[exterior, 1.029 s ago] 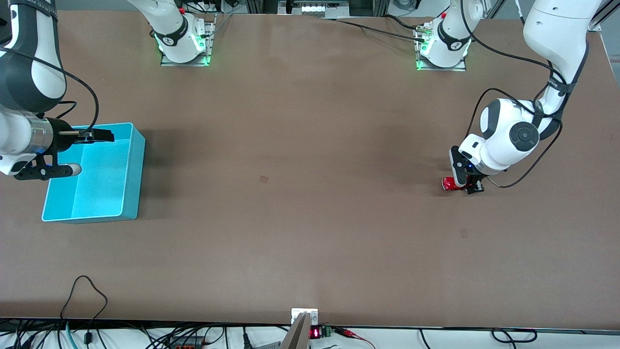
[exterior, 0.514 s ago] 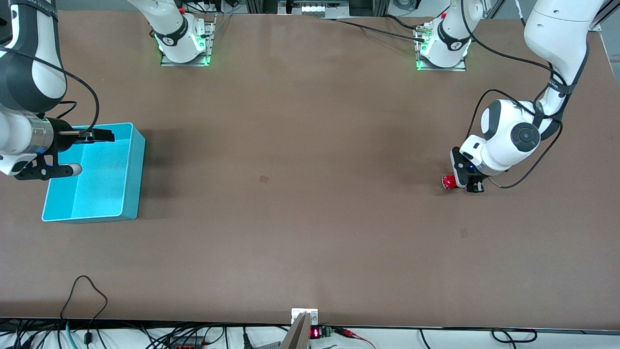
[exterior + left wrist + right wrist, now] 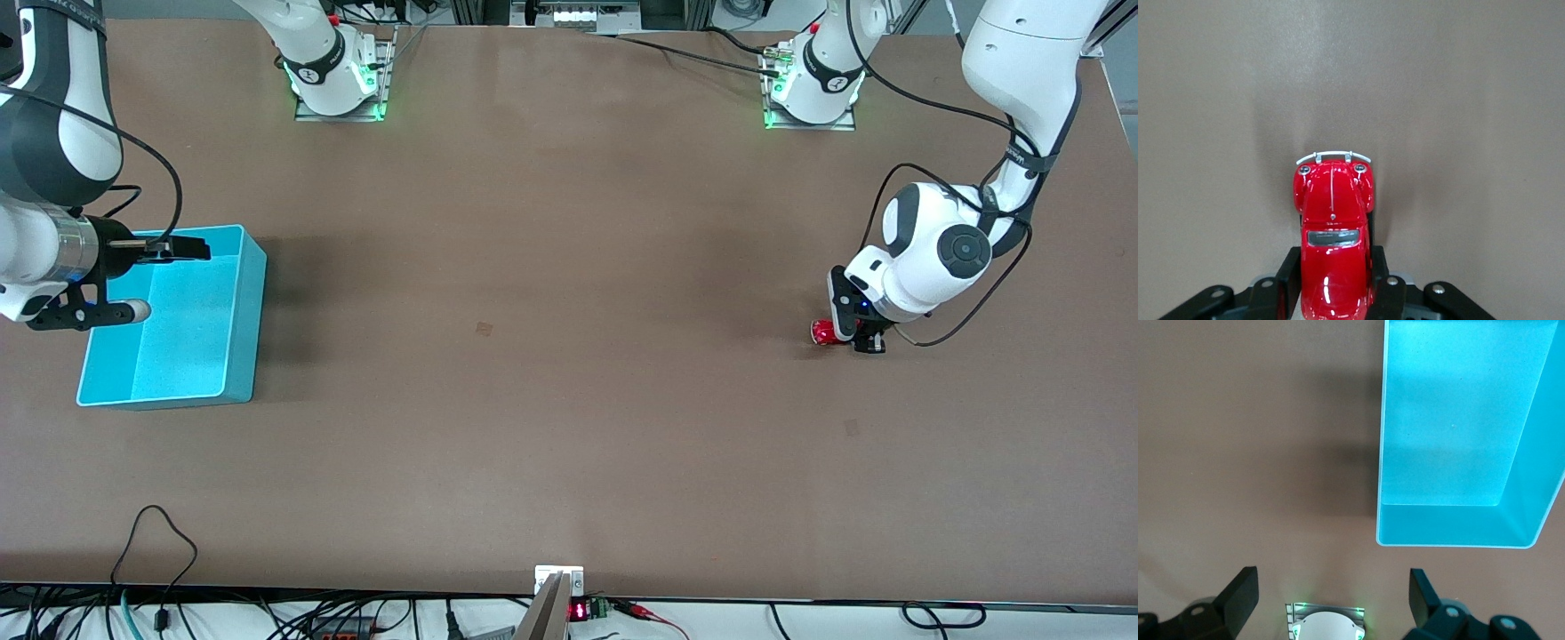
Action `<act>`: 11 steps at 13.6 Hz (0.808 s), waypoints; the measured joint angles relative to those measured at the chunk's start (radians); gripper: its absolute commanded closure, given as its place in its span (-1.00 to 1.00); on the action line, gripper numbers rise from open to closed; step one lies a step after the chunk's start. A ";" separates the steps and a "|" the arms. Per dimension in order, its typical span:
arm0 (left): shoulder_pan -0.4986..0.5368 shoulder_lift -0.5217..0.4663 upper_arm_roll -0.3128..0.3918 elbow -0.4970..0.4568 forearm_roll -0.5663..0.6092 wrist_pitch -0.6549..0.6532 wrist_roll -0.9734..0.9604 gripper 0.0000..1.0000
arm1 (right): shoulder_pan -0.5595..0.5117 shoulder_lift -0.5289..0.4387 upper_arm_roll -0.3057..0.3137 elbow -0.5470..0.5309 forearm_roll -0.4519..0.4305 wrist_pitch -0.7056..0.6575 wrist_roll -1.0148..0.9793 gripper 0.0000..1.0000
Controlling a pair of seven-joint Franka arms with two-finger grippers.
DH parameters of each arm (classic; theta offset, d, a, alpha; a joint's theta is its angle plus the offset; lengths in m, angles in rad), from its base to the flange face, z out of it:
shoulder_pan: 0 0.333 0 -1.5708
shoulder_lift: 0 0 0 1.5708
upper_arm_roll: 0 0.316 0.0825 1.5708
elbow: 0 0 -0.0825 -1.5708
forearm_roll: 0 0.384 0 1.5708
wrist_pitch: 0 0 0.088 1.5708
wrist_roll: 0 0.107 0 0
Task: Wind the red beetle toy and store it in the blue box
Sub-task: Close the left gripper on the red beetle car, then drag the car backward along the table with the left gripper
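The red beetle toy [image 3: 821,332] stands on the brown table near the left arm's end. My left gripper [image 3: 855,338] is low over it, its fingers pressed to both sides of the toy's body. In the left wrist view the toy [image 3: 1333,220] fills the gap between the black fingers [image 3: 1286,280], silver bumper pointing away. The blue box [image 3: 253,293] stands open and empty at the right arm's end. My right gripper [image 3: 153,280] hangs open and empty above the box. The right wrist view shows the box [image 3: 1445,527] beside the wide-spread gripper [image 3: 1331,593].
Both arm bases [image 3: 338,84] [image 3: 813,89] with green lights stand along the table's edge farthest from the front camera. The right arm's base also shows in the right wrist view [image 3: 1327,625]. Cables [image 3: 160,533] lie at the nearest edge.
My left gripper has closed on the toy. The right arm and the box have not moved.
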 measured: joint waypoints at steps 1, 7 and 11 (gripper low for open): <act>0.000 0.000 0.000 0.000 0.000 0.000 0.000 0.20 | 0.000 0.000 0.000 0.000 0.000 0.000 0.000 -1.00; 0.000 0.000 0.000 0.000 0.000 -0.003 0.000 0.23 | 0.000 0.000 0.000 0.000 0.000 0.000 0.000 -1.00; 0.007 0.000 0.000 0.005 0.000 -0.025 0.003 0.25 | 0.000 0.000 0.000 0.000 0.000 0.000 0.000 -1.00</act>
